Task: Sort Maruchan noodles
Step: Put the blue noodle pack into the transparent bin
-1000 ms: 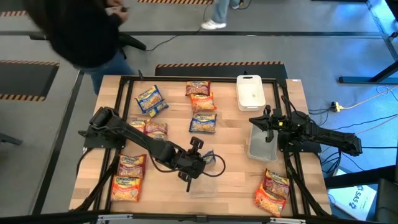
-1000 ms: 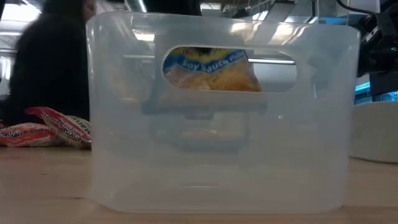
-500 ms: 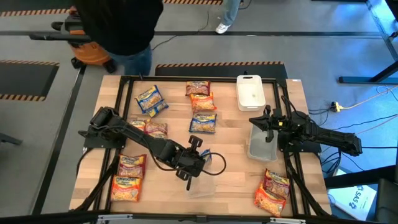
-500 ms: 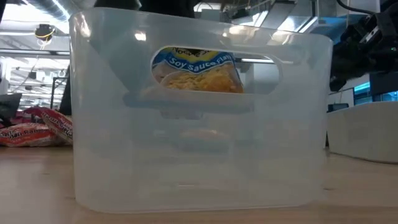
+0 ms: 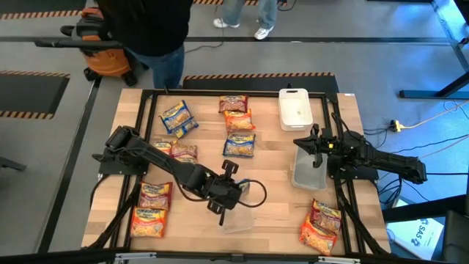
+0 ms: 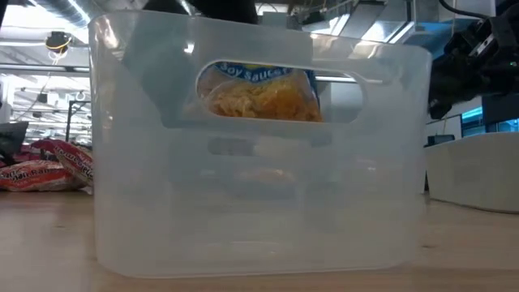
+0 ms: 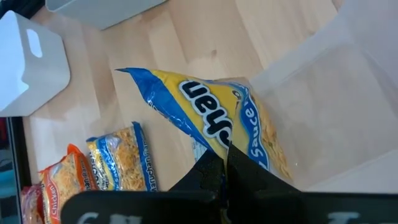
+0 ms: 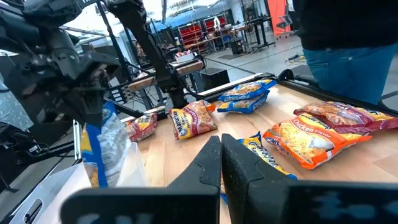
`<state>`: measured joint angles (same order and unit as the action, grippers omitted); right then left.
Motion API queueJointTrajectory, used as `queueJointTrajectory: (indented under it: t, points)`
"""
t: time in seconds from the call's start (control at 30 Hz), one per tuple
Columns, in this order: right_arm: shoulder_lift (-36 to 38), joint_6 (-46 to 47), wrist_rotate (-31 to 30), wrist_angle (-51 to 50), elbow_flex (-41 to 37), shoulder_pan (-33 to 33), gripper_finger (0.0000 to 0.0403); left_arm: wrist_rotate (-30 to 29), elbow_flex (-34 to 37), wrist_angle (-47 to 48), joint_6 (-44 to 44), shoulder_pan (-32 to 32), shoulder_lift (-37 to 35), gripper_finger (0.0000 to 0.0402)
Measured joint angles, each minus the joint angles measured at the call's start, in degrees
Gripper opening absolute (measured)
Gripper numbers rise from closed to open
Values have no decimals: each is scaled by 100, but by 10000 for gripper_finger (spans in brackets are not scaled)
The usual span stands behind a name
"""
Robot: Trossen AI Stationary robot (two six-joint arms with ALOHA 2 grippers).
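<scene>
My left gripper (image 5: 233, 192) is shut on a blue-and-yellow noodle packet (image 5: 246, 188) and holds it over the far rim of a clear container (image 5: 239, 214) near the table's front middle. In the low view the packet (image 6: 259, 93) shows through the container's (image 6: 259, 162) handle slot. Whether packet and container touch, I cannot tell. My right gripper (image 5: 314, 141) waits shut at the right, above a second clear container (image 5: 308, 172). Other noodle packets lie flat on the table, blue ones (image 5: 178, 117) among them. My left gripper pinches the packet between its two fingers at one edge (image 7: 233, 134), beside the printed word "Sauce". The fingers slant downward toward the table's near right. The packet juts out beyond them, tilted and lifted clear of the table.
A white container (image 5: 295, 108) lies at the far right. Packets lie at the far middle (image 5: 238, 117), the left (image 5: 183, 152), the near left (image 5: 150, 213) and the near right (image 5: 320, 227). A person (image 5: 146, 29) stands at the far left edge.
The held packet has risen a little behind the container's handle slot. The clear container under it has slid slightly toward the table's left. The person behind the table has walked along its far edge.
</scene>
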<state>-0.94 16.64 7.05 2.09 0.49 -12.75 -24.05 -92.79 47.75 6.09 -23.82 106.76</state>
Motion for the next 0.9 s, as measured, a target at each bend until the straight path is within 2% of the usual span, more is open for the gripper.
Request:
queueJointTrajectory:
  t: [0.9]
  points:
    - [0,2,4,39,-2,0,1,61,-20,65,-400,7,0,0]
